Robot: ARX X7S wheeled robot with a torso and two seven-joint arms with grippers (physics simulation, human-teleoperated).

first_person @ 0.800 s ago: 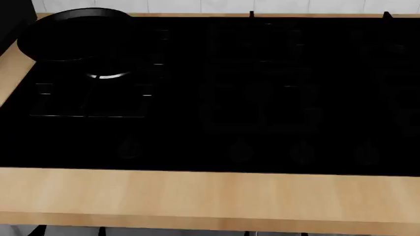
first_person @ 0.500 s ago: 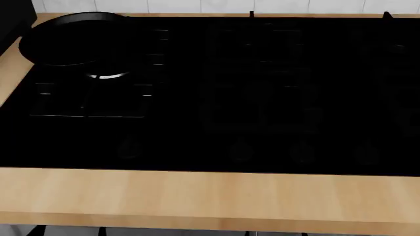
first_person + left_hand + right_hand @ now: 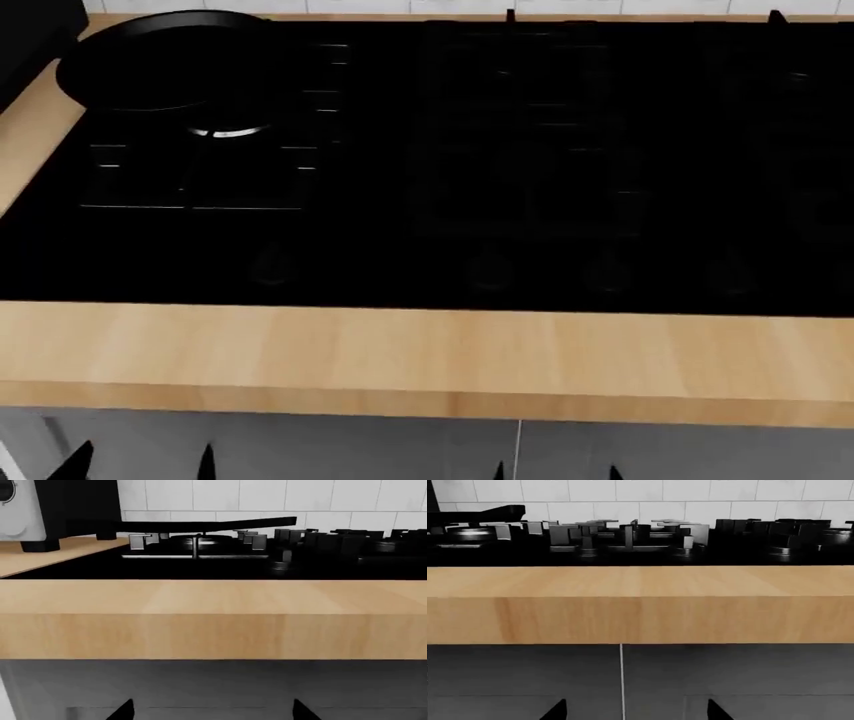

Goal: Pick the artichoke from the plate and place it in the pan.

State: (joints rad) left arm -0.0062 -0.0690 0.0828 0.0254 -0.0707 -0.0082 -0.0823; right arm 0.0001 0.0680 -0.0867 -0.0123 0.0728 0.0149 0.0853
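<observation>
Black glass cooktop [image 3: 534, 170] fills most of the head view, set into a light wood counter [image 3: 400, 355]. Grey cabinet fronts [image 3: 627, 680] sit below the counter edge in both wrist views.

The pan [image 3: 167, 60] sits on the far left burner, rim visible, inside too dark to read. Its long handle [image 3: 220, 524] shows in the left wrist view, running level above the grates. A grey appliance [image 3: 20, 510] stands on the counter beyond the cooktop's left end.

Artichoke and plate: not in any view. So the step in hand, as I judge it, is locating them, not grasping.

Left gripper [image 3: 212, 711] and right gripper [image 3: 630, 709]: only dark fingertips at the frame edge, set well apart with nothing between them, so both look spread and empty. Both hang low, in front of the cabinets, under counter level.

To do it well:
- pan the head or turn the base until the plate is in view
- raise the arms above the counter edge before any reach
- keep the pan's position in mind for the drop
</observation>
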